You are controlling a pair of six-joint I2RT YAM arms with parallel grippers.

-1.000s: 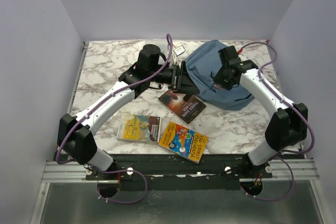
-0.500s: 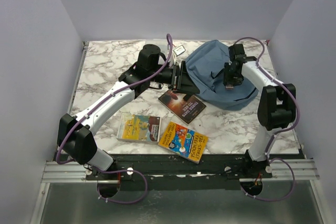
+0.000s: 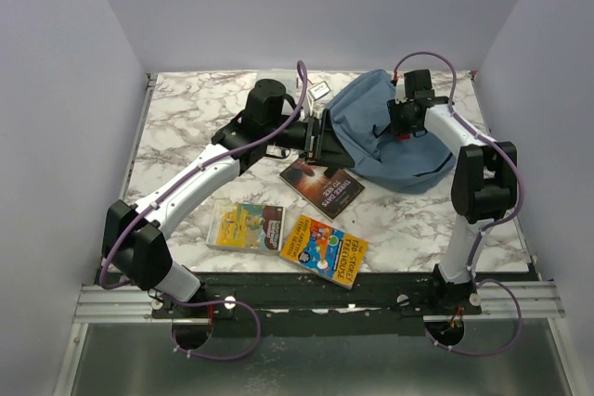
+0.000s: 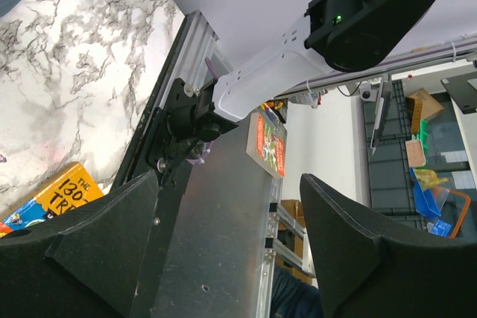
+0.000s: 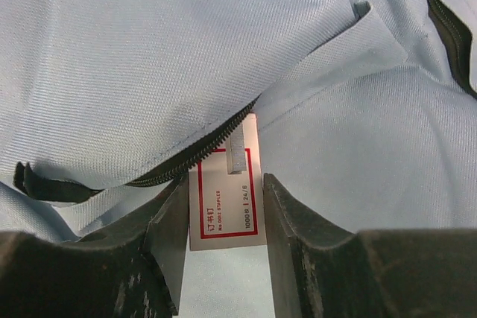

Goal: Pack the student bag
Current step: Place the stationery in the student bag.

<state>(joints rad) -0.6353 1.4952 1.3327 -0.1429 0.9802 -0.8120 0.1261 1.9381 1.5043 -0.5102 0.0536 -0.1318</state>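
The dusty-blue student bag [image 3: 390, 141] lies at the back right of the marble table. My right gripper [image 3: 406, 122] hovers over its top, shut on a small white staples box with a red border [image 5: 226, 202]. The box's far end sits at the bag's black zip [image 5: 186, 161], with blue fabric [image 5: 149, 50] all round it. My left gripper [image 3: 320, 136] is at the bag's left edge. Its jaws stand wide apart in the left wrist view [image 4: 227, 184], with nothing clamped between them.
A dark book [image 3: 322, 185] lies just in front of the bag. A yellow-and-blue book [image 3: 325, 249] and a yellow book [image 3: 246, 226] lie near the front edge. A small white item [image 3: 317, 89] sits at the back. Walls close in on three sides.
My right arm has swung back and folded, carrying its gripper from the bag's right side down over the bag's top. The left arm has not moved.
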